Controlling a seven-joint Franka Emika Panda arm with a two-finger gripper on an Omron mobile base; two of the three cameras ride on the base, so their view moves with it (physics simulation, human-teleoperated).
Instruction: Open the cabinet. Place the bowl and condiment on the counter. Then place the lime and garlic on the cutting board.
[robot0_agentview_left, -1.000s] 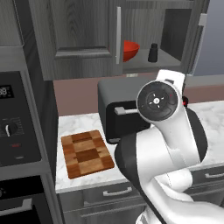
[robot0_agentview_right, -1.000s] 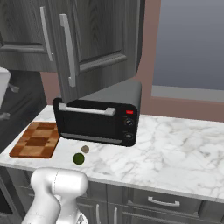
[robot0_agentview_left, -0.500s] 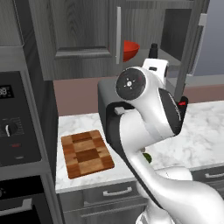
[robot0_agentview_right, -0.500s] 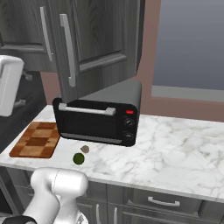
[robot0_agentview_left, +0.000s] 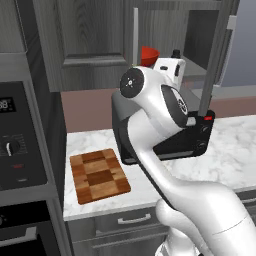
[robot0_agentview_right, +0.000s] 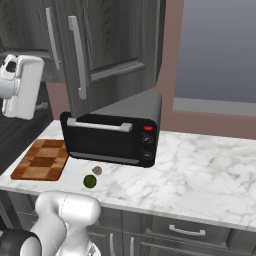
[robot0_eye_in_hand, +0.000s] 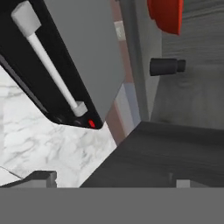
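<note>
Jaws stand wide open and empty; the gripper (robot0_agentview_left: 171, 69) is raised in front of the open cabinet (robot0_agentview_left: 90, 45), just short of the shelf, rolled sideways in the hand view. Nearest targets are the bowl (robot0_eye_in_hand: 165, 15) and the condiment (robot0_eye_in_hand: 166, 66), both on the cabinet shelf, close together but apart. The bowl is wide, shallow, bright red and looks rigid and light; likely best pinched at the rim, since the body seems too wide for the jaws, and a glossy wall could slip, so bite deep on the near edge. The condiment is a small near-black shaker with a narrower rounded top; probably light and stiff but tippy, so take it around the wider body, not the cap. Below, on the white marble counter (robot0_agentview_right: 200, 170), a black toaster oven (robot0_agentview_right: 112, 132) sits under the cabinet. Just in front of it are the lime (robot0_agentview_right: 89, 181), a small dark green ball, and the garlic (robot0_agentview_right: 97, 170), a beige-grey lump, near each other and not touching; both are round and may roll, so grip across the middle. The chequered cutting board (robot0_agentview_left: 99, 174) lies flat at the left of the counter, bare.
</note>
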